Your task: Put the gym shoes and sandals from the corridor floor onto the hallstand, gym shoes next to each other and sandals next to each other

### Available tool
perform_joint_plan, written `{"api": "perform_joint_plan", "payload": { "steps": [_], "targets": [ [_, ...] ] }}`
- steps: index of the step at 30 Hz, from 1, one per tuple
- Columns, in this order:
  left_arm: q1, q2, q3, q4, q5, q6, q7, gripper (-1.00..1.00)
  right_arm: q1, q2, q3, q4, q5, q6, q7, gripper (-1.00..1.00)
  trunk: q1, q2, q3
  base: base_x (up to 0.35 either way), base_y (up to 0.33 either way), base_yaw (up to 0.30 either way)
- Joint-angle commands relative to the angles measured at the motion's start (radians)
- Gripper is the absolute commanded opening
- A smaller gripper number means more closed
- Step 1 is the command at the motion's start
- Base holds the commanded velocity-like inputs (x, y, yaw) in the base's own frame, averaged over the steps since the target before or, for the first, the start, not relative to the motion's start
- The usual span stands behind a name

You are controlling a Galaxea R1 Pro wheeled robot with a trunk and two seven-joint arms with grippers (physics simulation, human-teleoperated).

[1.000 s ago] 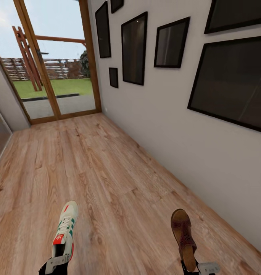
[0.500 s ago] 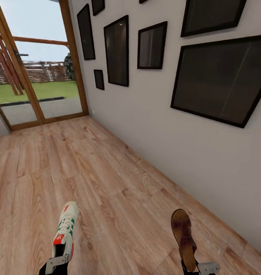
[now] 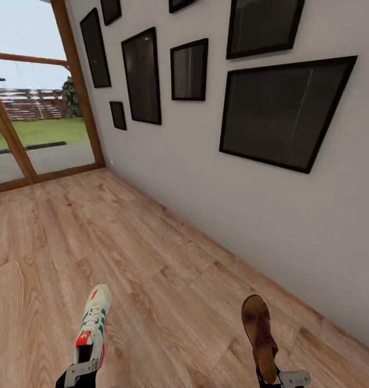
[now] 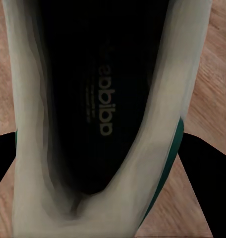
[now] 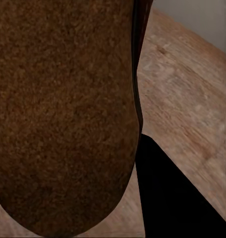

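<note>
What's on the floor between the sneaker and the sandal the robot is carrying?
Nothing: in the head view, only bare wood-plank floor lies between the gym shoe and the sandal.

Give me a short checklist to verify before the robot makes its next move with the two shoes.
1. Left gripper holds the white lace-up sneaker with green stripes: ok.
2. Right gripper holds the brown leather sandal: ok.
3. Both shoes off the light wood-plank floor: cannot tell.
4. Shoe rack in sight: not ok.
5. Distance from the grey wall with black frames: ok.
</note>
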Motion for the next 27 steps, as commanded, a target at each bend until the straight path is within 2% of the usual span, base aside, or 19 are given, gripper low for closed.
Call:
{"api": "perform_joint_plan", "payload": {
  "steps": [1,7,18,27],
  "targets": [
    [-0.001,-0.001,0.009,0.001,-0.01,-0.004,-0.007,-1.0,-0.001,0.001,-0.008,0.001,0.002,-0.002,0.01,-1.0,-0.001,0.0,-0.001,-0.186,0.241,-0.291],
    [-0.001,-0.001,0.01,0.002,-0.01,-0.004,-0.007,-1.0,-0.001,0.001,-0.009,0.001,0.002,-0.001,0.011,-1.0,-0.001,0.0,0.0,-0.116,0.271,-0.295],
    [-0.001,-0.001,0.009,0.002,-0.01,-0.004,-0.007,-1.0,-0.001,0.0,-0.011,0.0,0.0,-0.001,0.012,-1.0,-0.001,0.0,0.0,-0.011,0.299,-0.299],
    [-0.001,-0.002,0.009,0.001,-0.01,-0.004,-0.007,-1.0,-0.001,-0.001,-0.011,0.003,0.001,-0.001,0.011,-1.0,-0.001,0.0,0.0,0.0,0.05,-0.3]
  ]
}}
